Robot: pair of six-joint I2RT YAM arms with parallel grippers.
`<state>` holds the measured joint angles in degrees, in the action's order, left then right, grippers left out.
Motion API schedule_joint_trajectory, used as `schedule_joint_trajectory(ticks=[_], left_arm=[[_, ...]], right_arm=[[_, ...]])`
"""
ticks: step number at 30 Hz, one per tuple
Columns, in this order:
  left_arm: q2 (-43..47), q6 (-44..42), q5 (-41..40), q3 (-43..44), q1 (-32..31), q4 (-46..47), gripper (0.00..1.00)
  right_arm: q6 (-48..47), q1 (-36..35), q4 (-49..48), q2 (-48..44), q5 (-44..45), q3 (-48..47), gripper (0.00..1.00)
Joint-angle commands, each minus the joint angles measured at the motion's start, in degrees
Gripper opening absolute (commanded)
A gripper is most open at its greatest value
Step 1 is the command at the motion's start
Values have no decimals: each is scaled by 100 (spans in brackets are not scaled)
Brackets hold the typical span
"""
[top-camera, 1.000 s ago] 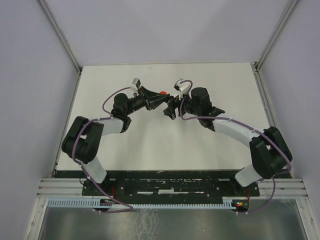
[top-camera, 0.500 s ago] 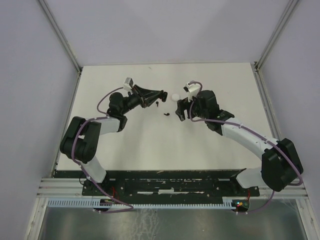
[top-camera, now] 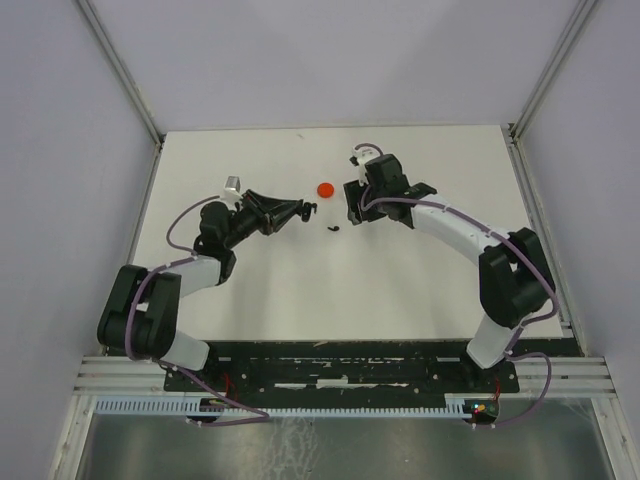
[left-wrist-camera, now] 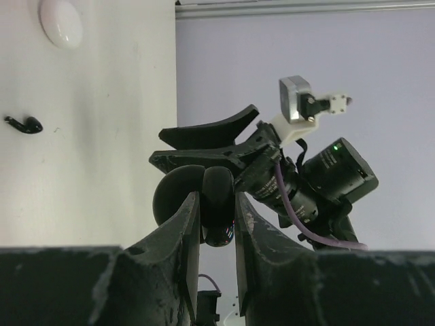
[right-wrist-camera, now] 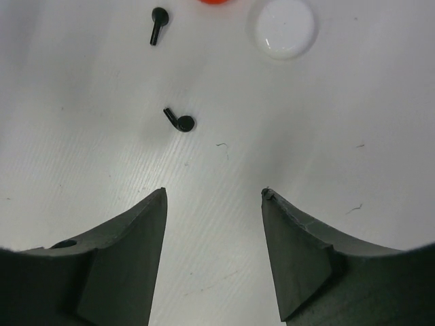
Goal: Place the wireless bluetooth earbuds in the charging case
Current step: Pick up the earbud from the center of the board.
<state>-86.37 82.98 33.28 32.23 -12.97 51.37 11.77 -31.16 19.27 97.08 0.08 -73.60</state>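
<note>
Table [top-camera: 250, 290] is carrying the loose parts around its far middle, with both arms reaching in from either side. Left gripper [left-wrist-camera: 217, 198] is pinching narrow on a rounded black case [left-wrist-camera: 219, 221], left of the cluster. Right gripper [right-wrist-camera: 214, 193] is hanging over the table, its fingers [right-wrist-camera: 129, 251] standing wide with nothing between them. Red case [top-camera: 325, 189] is lying between the 2 grippers, and the white case [right-wrist-camera: 283, 28] is lying just beside it. Progress is looking early: 1 black earbud [right-wrist-camera: 182, 122] is lying loose just beyond the right gripper, a 2nd black earbud [right-wrist-camera: 158, 26] is lying farther off near the red case, and neither is sitting in a case. Picking up and inserting are both remaining. The top view is giving the layout but losing the white case; the right wrist view is showing that case and both earbuds plainly. The left wrist view and the top view are showing the grip on the black case.
</note>
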Motion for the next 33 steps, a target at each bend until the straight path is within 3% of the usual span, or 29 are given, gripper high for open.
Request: schedule_joint_trajectory(ticks=[1,15,33], left_arm=[[587,-691,-197,-170,189,-433,3],[1203,-779,-219,-659,389,-754,3],[1403,-792,-2,-776,444,-848,3]], right_arm=[[331,-36,171,533,-397,-610,64],[529,-528,1399,2953,-101,-3675,60],[712,-631,1249,4116,326,-4891,60]])
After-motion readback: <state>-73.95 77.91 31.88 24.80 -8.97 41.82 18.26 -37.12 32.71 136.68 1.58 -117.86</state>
